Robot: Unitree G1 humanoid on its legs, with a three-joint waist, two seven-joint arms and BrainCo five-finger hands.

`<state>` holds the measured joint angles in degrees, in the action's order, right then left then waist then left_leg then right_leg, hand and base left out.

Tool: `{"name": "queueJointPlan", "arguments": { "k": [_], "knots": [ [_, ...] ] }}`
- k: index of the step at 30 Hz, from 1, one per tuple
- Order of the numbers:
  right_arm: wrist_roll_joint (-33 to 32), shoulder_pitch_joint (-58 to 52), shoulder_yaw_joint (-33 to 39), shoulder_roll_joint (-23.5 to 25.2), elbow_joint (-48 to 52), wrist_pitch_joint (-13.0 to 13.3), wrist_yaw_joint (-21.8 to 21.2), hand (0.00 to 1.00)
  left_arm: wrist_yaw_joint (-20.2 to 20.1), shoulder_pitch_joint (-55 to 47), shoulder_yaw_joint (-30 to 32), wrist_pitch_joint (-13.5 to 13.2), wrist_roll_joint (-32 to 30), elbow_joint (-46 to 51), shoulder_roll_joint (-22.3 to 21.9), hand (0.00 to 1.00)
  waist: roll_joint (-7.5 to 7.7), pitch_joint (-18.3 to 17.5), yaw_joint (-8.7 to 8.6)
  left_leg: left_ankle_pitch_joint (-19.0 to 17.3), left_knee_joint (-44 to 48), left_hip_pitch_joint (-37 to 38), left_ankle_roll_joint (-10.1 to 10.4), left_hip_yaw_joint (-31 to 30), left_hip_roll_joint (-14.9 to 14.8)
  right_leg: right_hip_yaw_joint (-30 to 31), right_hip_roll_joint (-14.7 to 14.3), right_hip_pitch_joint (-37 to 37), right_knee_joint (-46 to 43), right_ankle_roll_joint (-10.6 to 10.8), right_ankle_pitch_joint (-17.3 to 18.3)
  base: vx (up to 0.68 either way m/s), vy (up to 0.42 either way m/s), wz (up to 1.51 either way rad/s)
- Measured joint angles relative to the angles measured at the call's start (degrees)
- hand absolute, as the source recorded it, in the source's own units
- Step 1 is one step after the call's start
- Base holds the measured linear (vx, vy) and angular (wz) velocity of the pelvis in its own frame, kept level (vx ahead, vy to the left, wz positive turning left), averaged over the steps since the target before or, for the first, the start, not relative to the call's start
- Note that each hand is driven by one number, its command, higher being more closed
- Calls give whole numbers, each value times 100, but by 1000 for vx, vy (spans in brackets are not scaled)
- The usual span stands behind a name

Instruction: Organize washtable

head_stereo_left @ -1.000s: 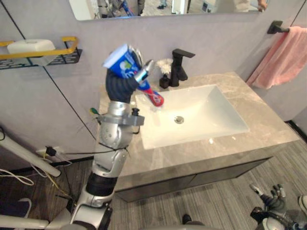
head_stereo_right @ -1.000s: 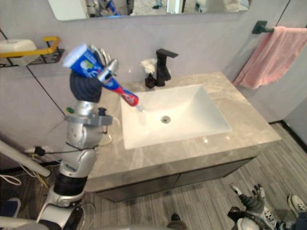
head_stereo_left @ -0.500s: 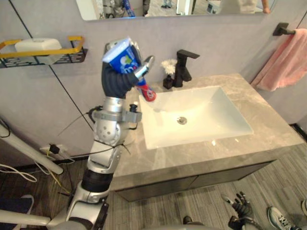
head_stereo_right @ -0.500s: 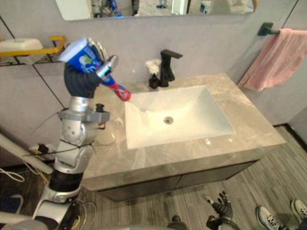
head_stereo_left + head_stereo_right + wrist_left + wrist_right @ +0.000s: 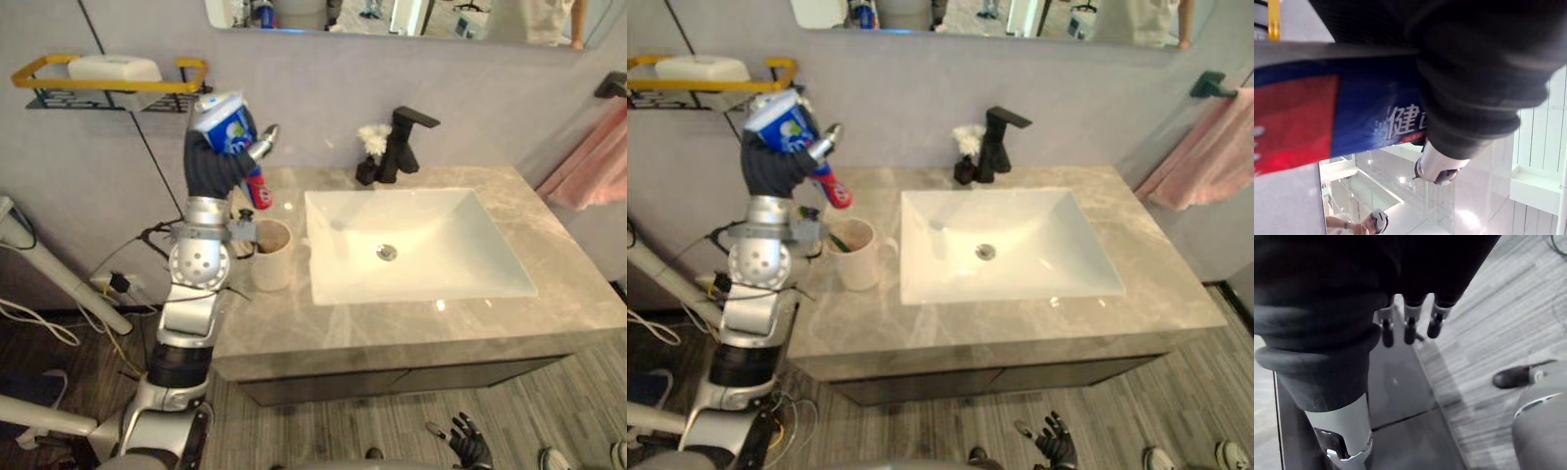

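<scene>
A blue, white and red toothpaste tube is held high at the counter's left end, with my left hand shut on it. Its red cap end slants down toward a beige cup, which stands on the marble counter just left of the sink. The tube hangs above the cup and is apart from it. Close up in the left wrist view, the tube lies across the hand, with the thumb beside it. My right hand hangs low in front of the cabinet, its fingers straight and holding nothing.
A white sink basin fills the counter's middle. Behind it stand a black faucet and a small dark vase with a white flower. A yellow-railed wall shelf carries white soap. A pink towel hangs at the right.
The camera has shifted. My left hand has carried the tube leftward from over the sink's left rim to above the cup, which has come into view.
</scene>
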<state>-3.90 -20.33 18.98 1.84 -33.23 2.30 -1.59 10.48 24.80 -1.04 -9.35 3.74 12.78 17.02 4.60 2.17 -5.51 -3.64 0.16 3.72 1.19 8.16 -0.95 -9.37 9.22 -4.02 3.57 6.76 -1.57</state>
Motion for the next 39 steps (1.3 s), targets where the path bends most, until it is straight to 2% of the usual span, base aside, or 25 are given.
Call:
{"name": "queueJointPlan", "arguments": {
  "k": [4, 20, 31, 39],
  "knots": [
    [0, 14, -189, -11, -189, 11, -17, 0, 0, -321, 174, 5, -2, -82, 24, 100, 59, -10, 13, 0, 0, -1, 0, -9, 2, -9, 1, -5, 0, -2, 2, -9, -8, 0],
    [3, 11, -206, -3, -425, 7, -104, 0, -52, -994, 174, 18, 79, -96, -131, 100, 60, -11, 15, 0, 2, 9, 1, -107, 3, -138, 4, -79, -1, -15, 38, -13, -15, 3],
    [3, 11, -335, -16, -426, 7, -105, 0, -27, -1011, 159, 27, 63, -96, -166, 100, 60, -11, 12, 2, 16, 5, 4, -118, 0, -148, 3, -86, -1, -15, 40, -13, -13, 0],
    [1, 2, -429, -7, -480, 8, -113, 0, 226, -704, 162, 27, -118, -44, -163, 100, 60, -11, 9, 2, 22, 6, 5, -108, -1, -141, 3, -85, -2, -15, 39, 0, 0, 0]
  ]
}}
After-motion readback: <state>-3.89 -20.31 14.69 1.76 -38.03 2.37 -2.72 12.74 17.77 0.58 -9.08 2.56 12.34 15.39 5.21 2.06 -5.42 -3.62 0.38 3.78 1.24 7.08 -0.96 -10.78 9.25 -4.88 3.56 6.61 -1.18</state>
